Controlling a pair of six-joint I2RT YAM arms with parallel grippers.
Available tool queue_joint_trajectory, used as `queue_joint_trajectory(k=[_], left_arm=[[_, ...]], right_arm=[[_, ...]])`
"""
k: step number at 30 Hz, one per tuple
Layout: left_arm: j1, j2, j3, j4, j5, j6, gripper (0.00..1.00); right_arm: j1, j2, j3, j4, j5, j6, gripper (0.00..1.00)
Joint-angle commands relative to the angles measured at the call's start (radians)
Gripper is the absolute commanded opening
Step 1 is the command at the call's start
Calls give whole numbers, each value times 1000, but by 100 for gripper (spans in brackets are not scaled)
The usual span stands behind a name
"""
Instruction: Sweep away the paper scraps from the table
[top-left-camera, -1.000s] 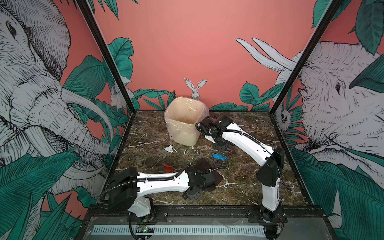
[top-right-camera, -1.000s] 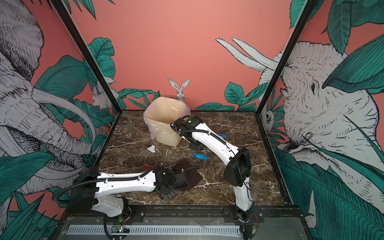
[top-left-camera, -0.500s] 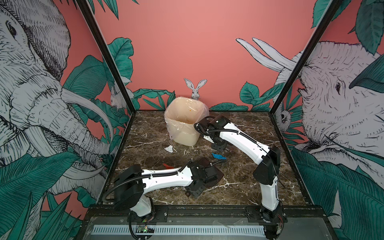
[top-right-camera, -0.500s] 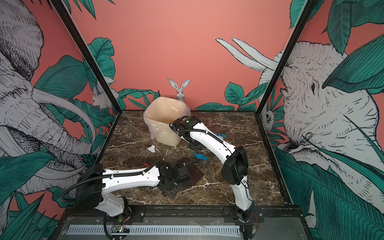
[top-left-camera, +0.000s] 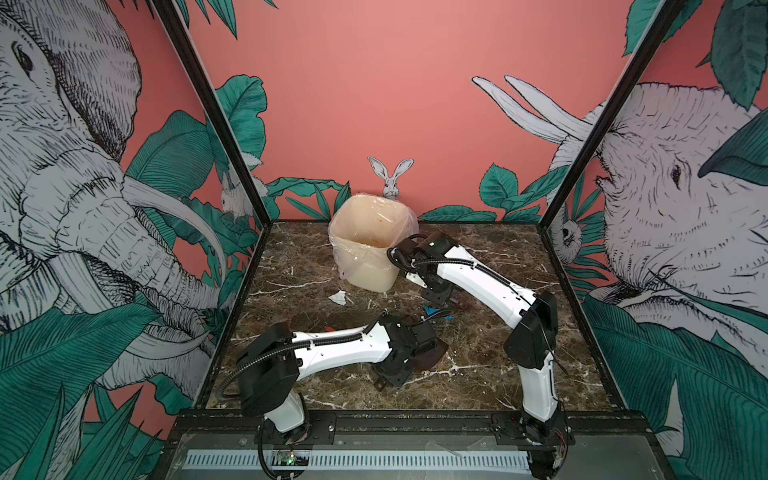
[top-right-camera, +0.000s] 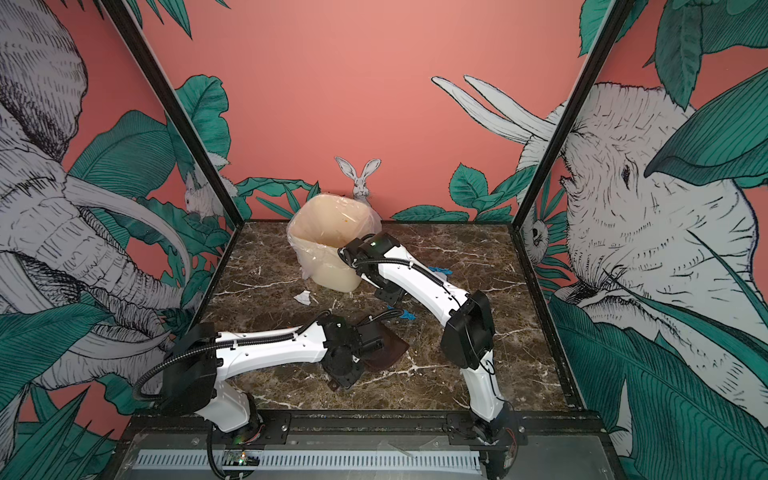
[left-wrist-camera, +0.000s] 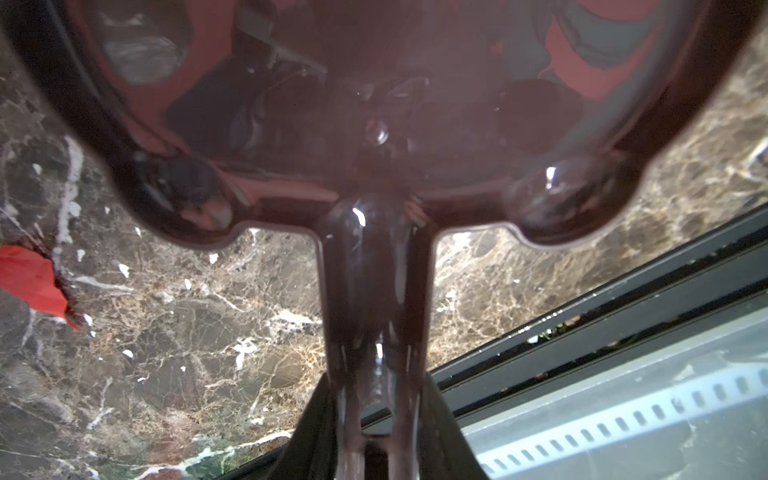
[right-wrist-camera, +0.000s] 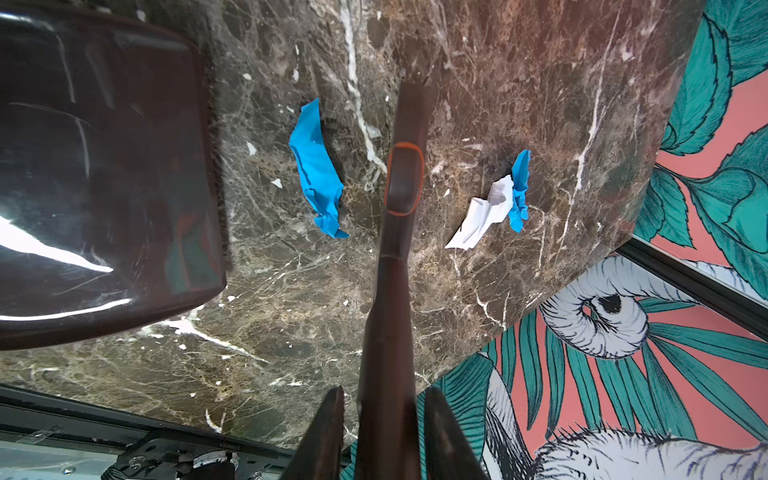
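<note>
In both top views my left gripper (top-left-camera: 398, 365) is shut on the handle of a dark brown dustpan (top-left-camera: 432, 358) low over the table (top-left-camera: 498, 374) near the front middle. My right gripper (top-left-camera: 438, 296) is shut on a dark brush handle (right-wrist-camera: 395, 249) beside the bin (top-left-camera: 370, 245). Paper scraps lie around: a white one (top-left-camera: 337, 297), a blue one (top-left-camera: 432, 311) between the grippers, and a red one (left-wrist-camera: 31, 280) beside the pan. The right wrist view shows a blue scrap (right-wrist-camera: 318, 170), a white scrap (right-wrist-camera: 482, 218) and another blue one (right-wrist-camera: 519, 187).
The cream bin with a clear plastic liner (top-right-camera: 328, 249) stands at the back middle. Printed walls with black frame posts (top-left-camera: 582, 145) close in three sides. A black rail (top-left-camera: 415, 419) edges the table's front.
The left arm's elbow has shifted right and the dustpan has turned slightly. The right arm has drawn a little left. Both grips are unchanged.
</note>
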Motion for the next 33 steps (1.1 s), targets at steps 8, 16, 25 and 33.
queue_joint_trajectory(k=[8,16,25,33], left_arm=[[27,23,36,-55,30,21,0],[30,27,34,-58,31,21,0],[30,18,38,-61,17,21,0],[30,18,42,-69,16,30,0]], right_arm=[[38,-16,6,-42,-161,-1,0],[72,-65,35,-62,-301,24,0],[68,-186,63,-66,-428,46,0],[-4,-215,63,-57,-262,89,0]])
